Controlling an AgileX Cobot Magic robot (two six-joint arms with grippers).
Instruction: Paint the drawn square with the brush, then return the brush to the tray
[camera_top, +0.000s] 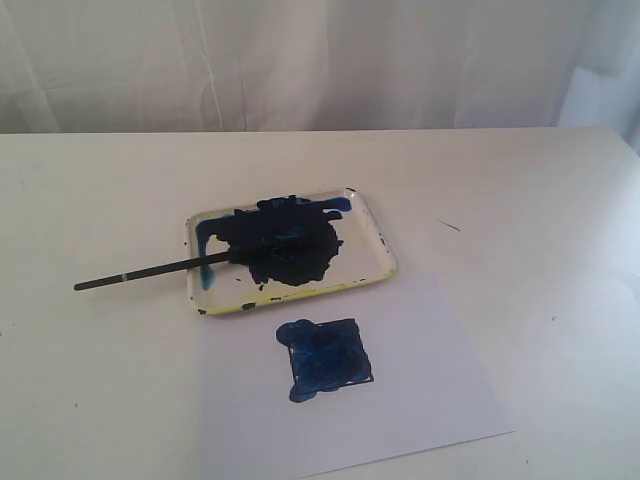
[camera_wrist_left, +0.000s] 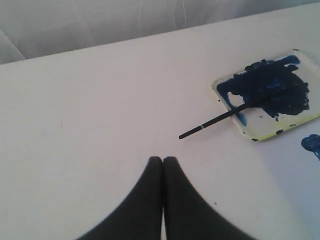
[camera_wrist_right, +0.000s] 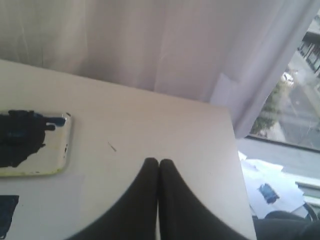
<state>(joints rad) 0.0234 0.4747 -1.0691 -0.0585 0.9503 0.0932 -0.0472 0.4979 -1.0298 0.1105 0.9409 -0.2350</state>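
Note:
The drawn square (camera_top: 328, 357) lies on the white paper, its inside filled with streaky blue paint. Behind it sits the tray (camera_top: 372, 228) with its big dark-blue blot. The brush (camera_top: 150, 271) rests with its bristle tip in the blot and its black handle sticking out over the tray's left rim onto the table. In the left wrist view the brush (camera_wrist_left: 215, 121), the tray (camera_wrist_left: 222, 97) and a corner of the square (camera_wrist_left: 312, 145) show ahead of my left gripper (camera_wrist_left: 163, 160), which is shut and empty. My right gripper (camera_wrist_right: 158, 162) is shut and empty too, with the tray (camera_wrist_right: 57, 150) off to its side. Neither gripper appears in the exterior view.
A white paper sheet (camera_top: 430, 400) lies under the square at the table's front. A short dark mark (camera_top: 449, 225) sits on the table right of the tray. A white curtain (camera_top: 300, 60) hangs behind the table. The table's right edge (camera_wrist_right: 235, 150) drops toward a window.

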